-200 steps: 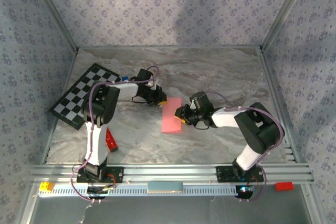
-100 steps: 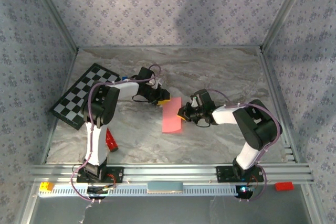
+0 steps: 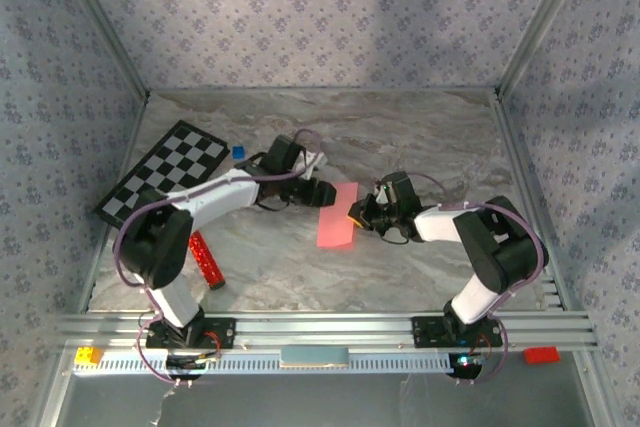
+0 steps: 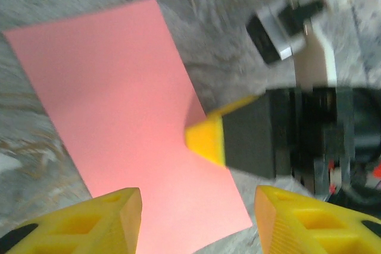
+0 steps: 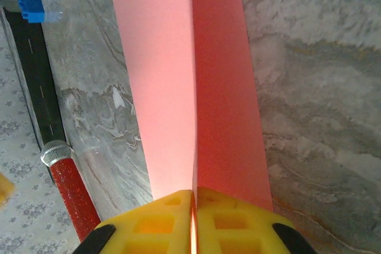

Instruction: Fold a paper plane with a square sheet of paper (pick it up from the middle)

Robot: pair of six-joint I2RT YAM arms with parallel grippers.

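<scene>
since a second ago the left arm has swung its elbow down toward the near left of the table and now reaches across to the right, which uncovers the small blue cube (image 3: 238,152) beside the black-and-white checkerboard (image 3: 165,172) and more of the red glittery bar (image 3: 205,259). the thin salmon-pink sheet of paper (image 3: 337,222) has slid a little to the right. the left gripper (image 3: 322,192), closed at the sheet's far left corner before, now has its yellow fingers (image 4: 113,212) spread wide apart above the paper, gripping nothing. the right gripper (image 3: 357,215), which was partly open, is now pinched on the sheet's right edge.

the right arm bends sharply at the elbow and points its wrist left, low over the table. from its wrist camera the right gripper's fingers (image 5: 172,224) meet tight, and the paper (image 5: 190,75) runs out from between them as two faces joined along a straight line, the left face paler.

the sheet lies near the middle of the grey marbled tabletop (image 3: 420,137), between the two grippers. walls of pale floral wallpaper (image 3: 330,17) close in three sides, and an aluminium rail (image 3: 320,327) carries the arm bases along the near edge.
</scene>
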